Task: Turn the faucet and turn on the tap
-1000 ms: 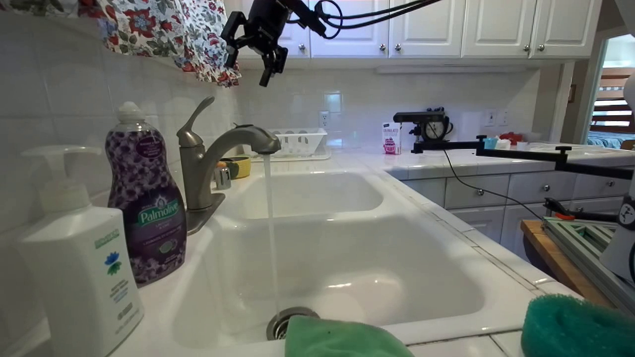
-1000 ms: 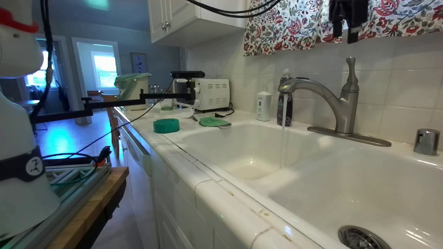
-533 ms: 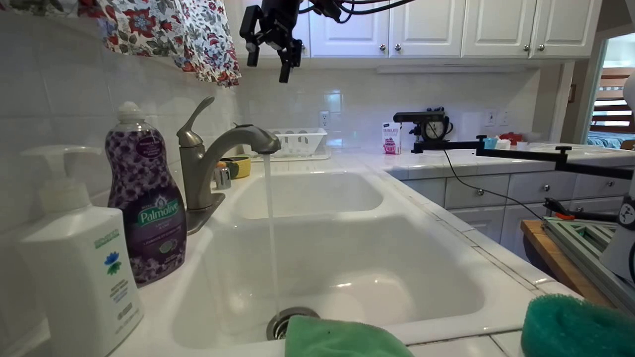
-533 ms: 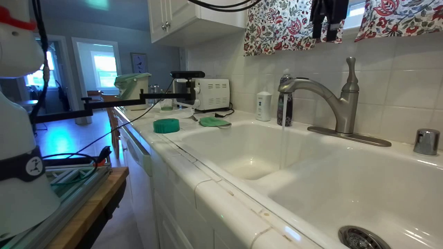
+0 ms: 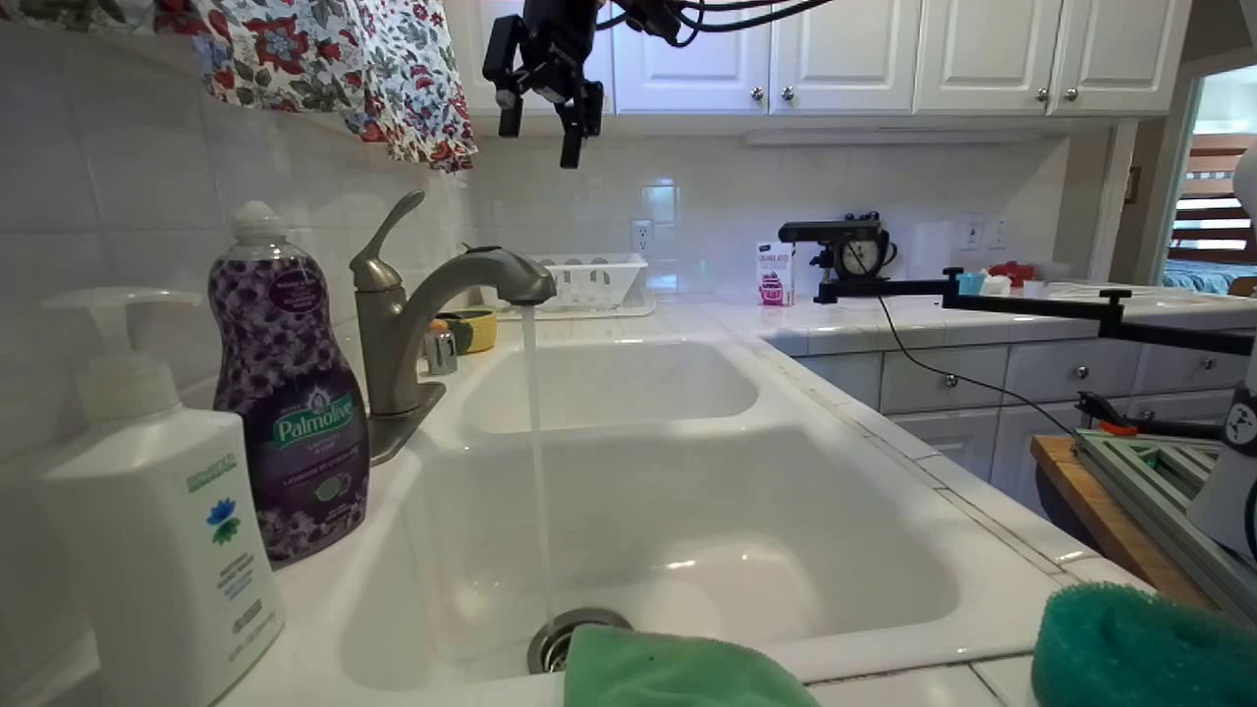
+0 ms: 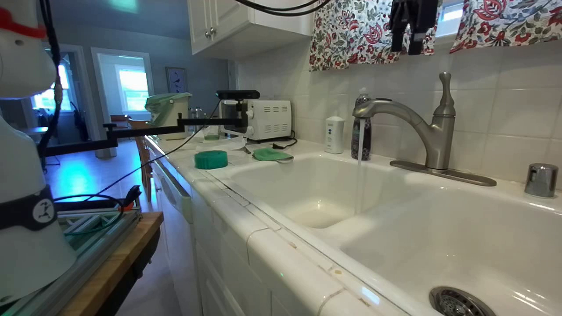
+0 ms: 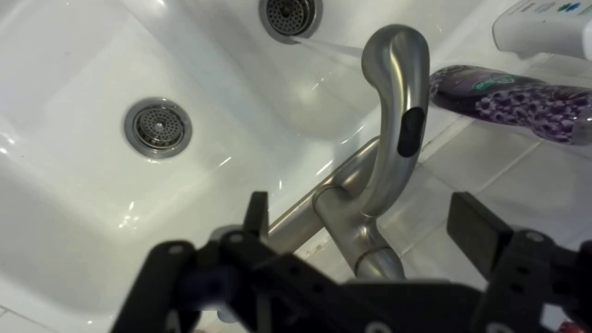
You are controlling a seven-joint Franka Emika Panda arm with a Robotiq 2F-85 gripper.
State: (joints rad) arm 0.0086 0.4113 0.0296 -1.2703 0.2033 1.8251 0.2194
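Observation:
The faucet (image 5: 386,344), which is also the tap, is brushed silver-grey metal and stands at the back rim of the sink. It also shows in an exterior view (image 6: 440,140) and in the wrist view (image 7: 344,222). Its slim lever (image 5: 388,234) points up in both exterior views; in the wrist view my gripper hides most of it. A thin stream of water (image 5: 536,432) runs from the spout into a basin. My gripper (image 5: 540,145) is open and empty, above the faucet and apart from it. In the wrist view its fingers (image 7: 364,217) stand wide apart.
A purple soap bottle (image 5: 295,412) and a white pump dispenser (image 5: 162,511) stand beside the faucet. The double sink (image 6: 316,232) lies below. A green cloth (image 5: 678,673) and a teal sponge (image 5: 1139,648) lie by the rim. A floral curtain (image 6: 351,35) hangs behind my gripper.
My gripper has moved right in one exterior view and left in the other, mostly in the first half second, then dipped slightly. It stays open. The faucet, lever and water stream look unchanged.

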